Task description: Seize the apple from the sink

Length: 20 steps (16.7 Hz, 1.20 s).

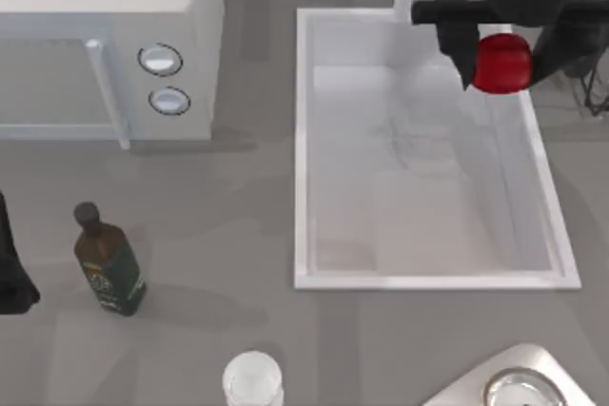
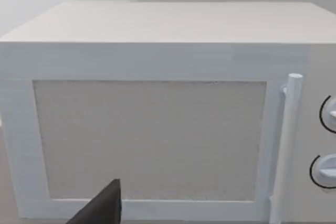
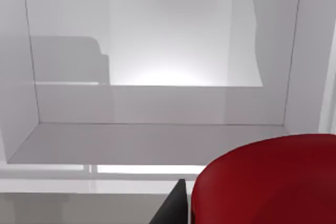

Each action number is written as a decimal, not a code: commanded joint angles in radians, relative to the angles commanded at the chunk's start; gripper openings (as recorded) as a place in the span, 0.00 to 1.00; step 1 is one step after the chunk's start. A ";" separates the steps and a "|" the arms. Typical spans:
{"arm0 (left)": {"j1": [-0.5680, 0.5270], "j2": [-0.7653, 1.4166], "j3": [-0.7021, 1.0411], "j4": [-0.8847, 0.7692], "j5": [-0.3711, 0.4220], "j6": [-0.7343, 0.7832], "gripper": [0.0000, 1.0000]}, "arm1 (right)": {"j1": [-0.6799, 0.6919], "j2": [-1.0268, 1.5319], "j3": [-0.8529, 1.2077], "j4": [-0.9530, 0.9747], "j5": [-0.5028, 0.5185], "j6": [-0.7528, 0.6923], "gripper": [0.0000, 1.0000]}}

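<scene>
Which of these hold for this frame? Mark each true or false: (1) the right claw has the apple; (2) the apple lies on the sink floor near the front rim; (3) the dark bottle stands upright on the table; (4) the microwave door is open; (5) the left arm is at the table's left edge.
1. True: the right claw is shut on the apple.
2. False: the apple is held up over the far right corner of the sink.
3. True: the bottle stands upright.
4. False: the microwave door is closed.
5. True: the left arm sits there, parked.
</scene>
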 joint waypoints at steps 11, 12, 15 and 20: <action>0.000 0.000 0.000 0.000 0.000 0.000 1.00 | -0.348 -0.254 -0.443 0.139 -0.019 -0.345 0.00; 0.000 0.000 0.000 0.000 0.000 0.000 1.00 | -0.348 -0.254 -0.443 0.139 -0.019 -0.345 0.00; 0.000 0.000 0.000 0.000 0.000 0.000 1.00 | -0.343 -0.250 -0.443 0.139 -0.018 -0.343 0.00; 0.000 0.000 0.000 0.000 0.000 0.000 1.00 | -0.276 -0.236 -0.554 0.281 -0.043 -0.381 0.00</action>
